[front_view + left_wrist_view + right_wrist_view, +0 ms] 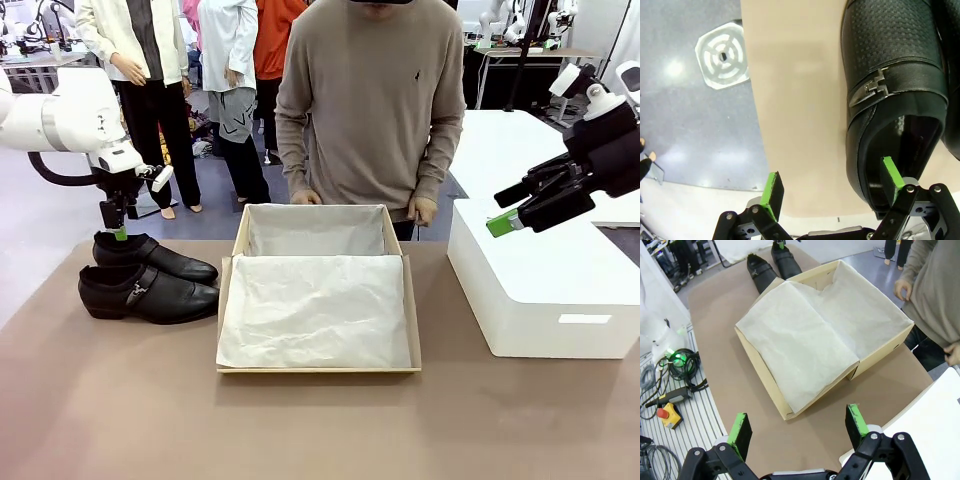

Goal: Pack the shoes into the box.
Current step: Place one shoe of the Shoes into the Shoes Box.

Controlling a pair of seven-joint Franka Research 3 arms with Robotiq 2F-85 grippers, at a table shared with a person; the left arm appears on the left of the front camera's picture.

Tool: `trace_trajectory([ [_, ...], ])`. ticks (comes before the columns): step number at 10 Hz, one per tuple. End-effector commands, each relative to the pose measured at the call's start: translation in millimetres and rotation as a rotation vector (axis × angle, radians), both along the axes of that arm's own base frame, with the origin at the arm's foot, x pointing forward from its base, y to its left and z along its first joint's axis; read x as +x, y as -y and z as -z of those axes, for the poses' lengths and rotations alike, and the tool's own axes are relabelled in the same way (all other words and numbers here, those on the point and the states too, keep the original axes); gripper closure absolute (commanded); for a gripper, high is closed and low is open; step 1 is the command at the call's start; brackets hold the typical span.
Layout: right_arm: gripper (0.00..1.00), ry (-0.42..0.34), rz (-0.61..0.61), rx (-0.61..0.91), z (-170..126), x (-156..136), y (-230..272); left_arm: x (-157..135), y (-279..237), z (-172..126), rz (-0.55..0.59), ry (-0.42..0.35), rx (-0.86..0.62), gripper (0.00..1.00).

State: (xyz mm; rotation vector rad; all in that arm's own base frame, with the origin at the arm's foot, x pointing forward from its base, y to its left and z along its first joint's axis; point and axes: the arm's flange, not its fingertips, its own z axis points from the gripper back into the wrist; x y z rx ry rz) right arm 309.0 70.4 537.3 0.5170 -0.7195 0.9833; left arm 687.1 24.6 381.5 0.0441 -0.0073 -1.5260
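Two glossy black shoes lie side by side at the table's left, the far shoe [155,257] behind the near shoe [145,292]. My left gripper [118,232] is open at the far shoe's heel. In the left wrist view it [832,185] straddles the heel wall of the buckled shoe [890,75], one fingertip [891,172] inside the opening and the other outside. The tan box [412,310], lined with white tissue, sits open at mid-table. My right gripper [505,222] hangs open and holds nothing, right of the box [760,365] and looking down on it [797,427].
A person stands at the far side with both hands clear of the box. A large white plastic box [540,290] fills the table's right side. Cables and an emergency-stop button [665,415] lie off the table's edge.
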Motion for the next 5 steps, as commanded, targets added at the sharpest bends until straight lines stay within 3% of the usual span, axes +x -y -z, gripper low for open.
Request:
trace_trajectory([
  [1, 0.0, 0.016, -0.025, 0.023, 0.4, 3.9, -0.2, 8.3, -2.9, 2.6, 0.039, 0.002, 0.011, 0.0],
  [5, 0.0, 0.016, -0.025, 0.023, 0.4, 3.9, -0.2, 10.1, -1.6, 12.6, 0.049, -0.041, 0.004, 0.0],
])
